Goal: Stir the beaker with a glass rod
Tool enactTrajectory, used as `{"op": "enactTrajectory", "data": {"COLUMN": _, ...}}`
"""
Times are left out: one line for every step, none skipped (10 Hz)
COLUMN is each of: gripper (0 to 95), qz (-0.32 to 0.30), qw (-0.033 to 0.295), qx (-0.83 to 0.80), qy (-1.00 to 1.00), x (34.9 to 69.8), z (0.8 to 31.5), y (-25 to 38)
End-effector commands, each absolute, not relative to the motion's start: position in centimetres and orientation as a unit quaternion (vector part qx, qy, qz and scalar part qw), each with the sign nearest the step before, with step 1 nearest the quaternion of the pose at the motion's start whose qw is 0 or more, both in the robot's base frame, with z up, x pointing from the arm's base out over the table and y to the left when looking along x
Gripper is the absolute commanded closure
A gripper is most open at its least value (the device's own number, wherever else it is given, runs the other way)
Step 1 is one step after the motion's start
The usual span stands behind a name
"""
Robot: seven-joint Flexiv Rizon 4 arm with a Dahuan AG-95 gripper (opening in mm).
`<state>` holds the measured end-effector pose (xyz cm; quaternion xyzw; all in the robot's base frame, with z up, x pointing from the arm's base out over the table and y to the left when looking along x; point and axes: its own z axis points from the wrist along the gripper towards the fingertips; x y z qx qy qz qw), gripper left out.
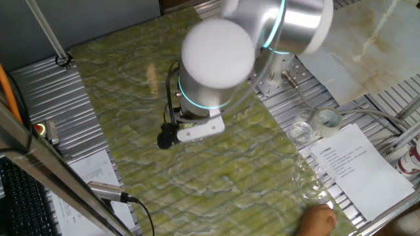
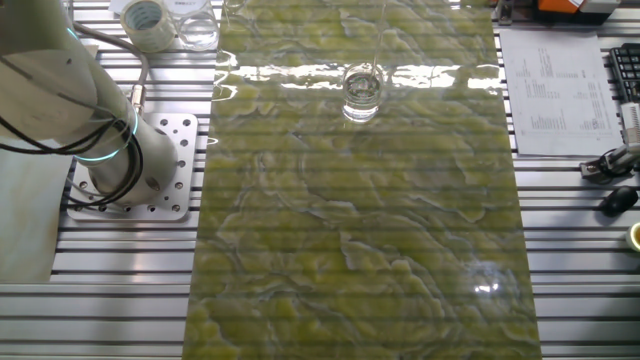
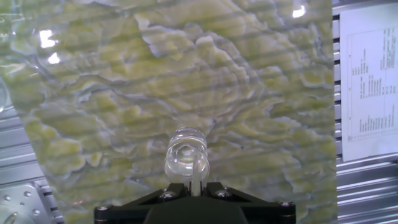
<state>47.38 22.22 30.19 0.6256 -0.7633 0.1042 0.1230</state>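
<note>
The beaker (image 2: 362, 92), a short clear glass, stands upright on the far middle of the green marbled mat (image 2: 360, 230). In the hand view I look straight down into the beaker (image 3: 185, 155). My gripper (image 3: 194, 185) is right above it, shut on the glass rod (image 3: 198, 171). The rod runs from between the black fingers (image 3: 217, 190) down into the beaker's mouth. In the other fixed view the rod is a faint thin line (image 2: 381, 45) rising from the beaker, and the gripper is out of frame. In the one fixed view the arm (image 1: 216, 56) hides the beaker and the rod.
Other clear glass vessels (image 1: 302, 131) and a translucent tape roll (image 1: 327, 119) stand together off the mat near the arm's base (image 2: 130, 165). A printed sheet (image 1: 357, 164) lies beside the mat. A person's hand (image 1: 318, 219) shows at the front edge. A keyboard (image 1: 23, 196) lies at the left.
</note>
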Motion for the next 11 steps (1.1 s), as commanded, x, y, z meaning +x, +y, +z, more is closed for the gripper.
{"op": "enactTrajectory", "data": {"gripper": 95.0, "qz": 0.098, "qw": 0.116, "qx": 0.623, "qy": -0.767, "x": 47.4, "z": 30.6, "y": 21.8}}
{"op": "enactTrajectory", "data": {"gripper": 95.0, "qz": 0.093, "qw": 0.112, "qx": 0.621, "qy": -0.770, "x": 47.4, "z": 30.8, "y": 21.4}}
{"op": "enactTrajectory", "data": {"gripper": 95.0, "qz": 0.089, "qw": 0.107, "qx": 0.618, "qy": -0.773, "x": 47.4, "z": 31.0, "y": 21.1}}
{"op": "enactTrajectory", "data": {"gripper": 95.0, "qz": 0.087, "qw": 0.104, "qx": 0.618, "qy": -0.775, "x": 47.4, "z": 31.1, "y": 20.8}}
{"op": "enactTrajectory", "data": {"gripper": 95.0, "qz": 0.080, "qw": 0.098, "qx": 0.615, "qy": -0.779, "x": 47.5, "z": 31.4, "y": 20.3}}
{"op": "enactTrajectory", "data": {"gripper": 95.0, "qz": 0.075, "qw": 0.093, "qx": 0.613, "qy": -0.781, "x": 47.5, "z": 31.6, "y": 20.1}}
{"op": "enactTrajectory", "data": {"gripper": 95.0, "qz": 0.069, "qw": 0.087, "qx": 0.610, "qy": -0.784, "x": 47.5, "z": 31.8, "y": 19.7}}
{"op": "enactTrajectory", "data": {"gripper": 95.0, "qz": 0.064, "qw": 0.081, "qx": 0.607, "qy": -0.788, "x": 47.4, "z": 32.0, "y": 19.4}}
{"op": "enactTrajectory", "data": {"gripper": 95.0, "qz": 0.056, "qw": 0.073, "qx": 0.600, "qy": -0.794, "x": 47.4, "z": 32.2, "y": 19.2}}
{"op": "enactTrajectory", "data": {"gripper": 95.0, "qz": 0.048, "qw": 0.065, "qx": 0.594, "qy": -0.800, "x": 47.4, "z": 32.2, "y": 19.0}}
{"op": "enactTrajectory", "data": {"gripper": 95.0, "qz": 0.044, "qw": 0.061, "qx": 0.590, "qy": -0.804, "x": 47.3, "z": 32.2, "y": 18.9}}
